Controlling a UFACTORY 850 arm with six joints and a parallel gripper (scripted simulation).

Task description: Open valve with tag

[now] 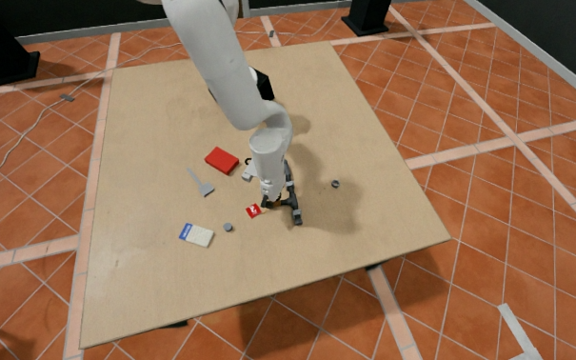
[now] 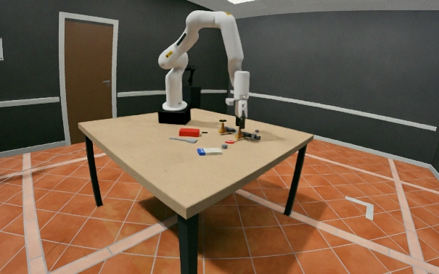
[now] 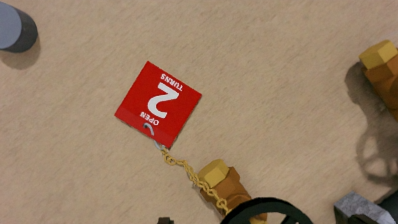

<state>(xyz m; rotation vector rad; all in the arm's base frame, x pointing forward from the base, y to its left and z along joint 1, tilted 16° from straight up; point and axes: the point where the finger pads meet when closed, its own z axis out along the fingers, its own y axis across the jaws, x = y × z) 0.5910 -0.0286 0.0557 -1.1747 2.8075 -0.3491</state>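
A red tag reads "OPEN 2 TURNS". A gold chain ties it to a brass valve. That valve's black handwheel shows at the bottom edge of the wrist view. It sits on a grey pipe. A second brass valve stands farther along, and its black wheel shows beside the arm. My gripper is open and empty. It hangs straight over the tagged valve's handwheel, close above it.
On the table lie a red box, a grey scraper, a white and blue card and two small grey cylinders.
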